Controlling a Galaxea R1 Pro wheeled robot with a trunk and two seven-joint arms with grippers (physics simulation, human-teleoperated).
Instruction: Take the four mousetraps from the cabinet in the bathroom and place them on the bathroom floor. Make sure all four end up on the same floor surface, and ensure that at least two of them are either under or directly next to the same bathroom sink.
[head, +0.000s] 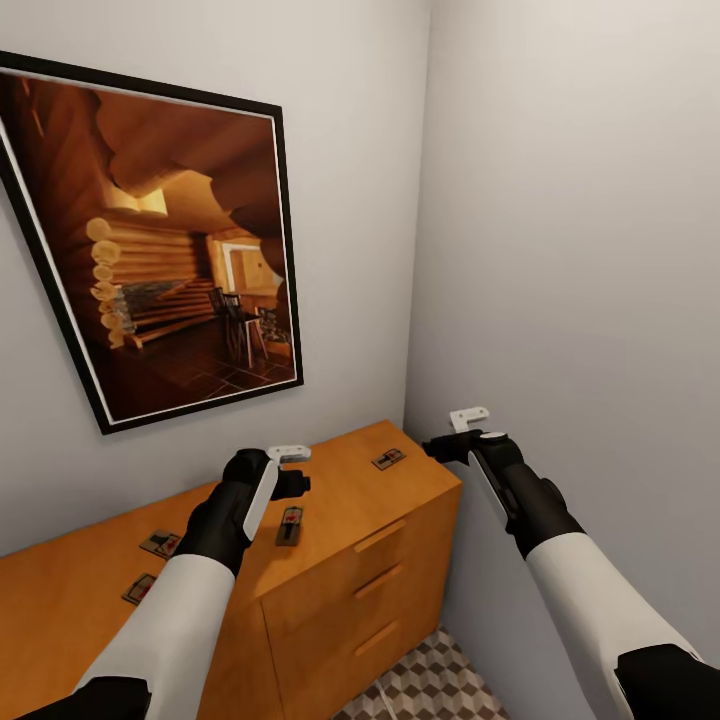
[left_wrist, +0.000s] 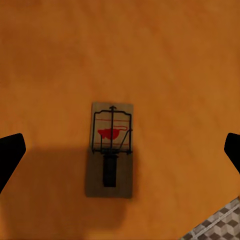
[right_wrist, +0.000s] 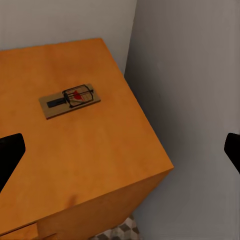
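Left gripper (head: 290, 468) hangs spread-fingered and empty over one mousetrap (head: 289, 525). Right gripper (head: 462, 432) likewise gapes empty beside the cabinet (head: 380, 540). All four traps lie on the cabinet top, including the corner trap (head: 389, 459). None has reached the bathroom floor (head: 430, 685); task judged barely begun.

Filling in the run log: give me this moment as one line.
stage: pre-grasp | left end effector: open above mousetrap | right end effector: open, empty | four mousetraps on cabinet
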